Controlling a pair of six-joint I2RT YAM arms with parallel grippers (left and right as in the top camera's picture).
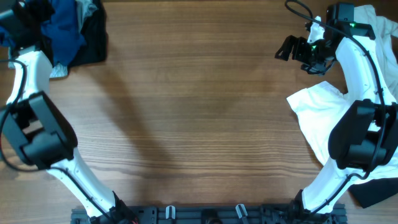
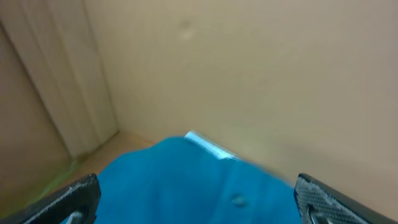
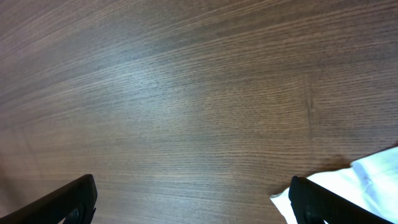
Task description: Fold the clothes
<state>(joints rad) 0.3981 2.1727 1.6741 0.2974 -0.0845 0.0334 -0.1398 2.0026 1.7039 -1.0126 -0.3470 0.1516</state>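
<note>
Both claws gape empty above the table (image 1: 186, 112).
Left claw (image 2: 198, 193) over the blue shirt (image 1: 65, 28), far left corner; right claw (image 3: 193, 190) beside the white shirt (image 1: 314, 109), right edge.

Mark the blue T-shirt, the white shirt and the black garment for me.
blue T-shirt (image 1: 65, 28), overhead view, middle of crumpled fabric
white shirt (image 1: 311, 112), overhead view, its flat spread part
black garment (image 1: 94, 34), overhead view, pile's right side
</note>
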